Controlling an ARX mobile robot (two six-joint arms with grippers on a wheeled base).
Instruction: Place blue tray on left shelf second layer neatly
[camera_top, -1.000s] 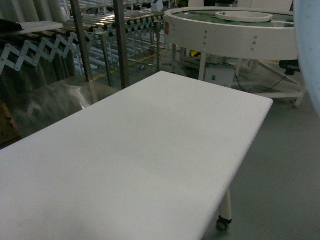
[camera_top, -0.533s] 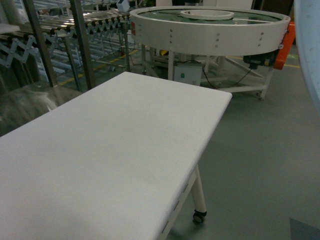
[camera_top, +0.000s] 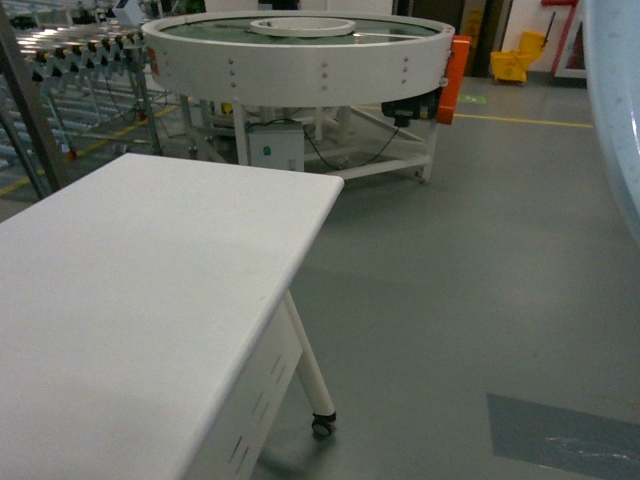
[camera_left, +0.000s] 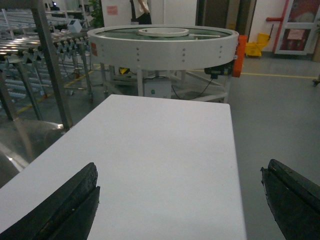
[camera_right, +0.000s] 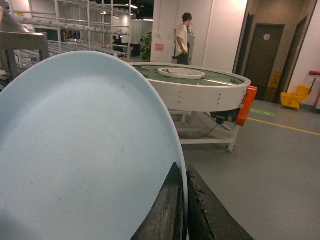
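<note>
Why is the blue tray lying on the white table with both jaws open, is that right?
Not quite. The tray isn't on the table; the right wrist view shows the right jaws pinching its rim, held up in the air. Only the left jaws are open.

We see a white worktop on castor legs. It stands on a grey floor. Its surface looks bare.

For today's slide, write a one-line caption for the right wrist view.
Right tool pinches the rim of the pale sky-blue round plastic tray, with a white round conveyor table behind.
</note>
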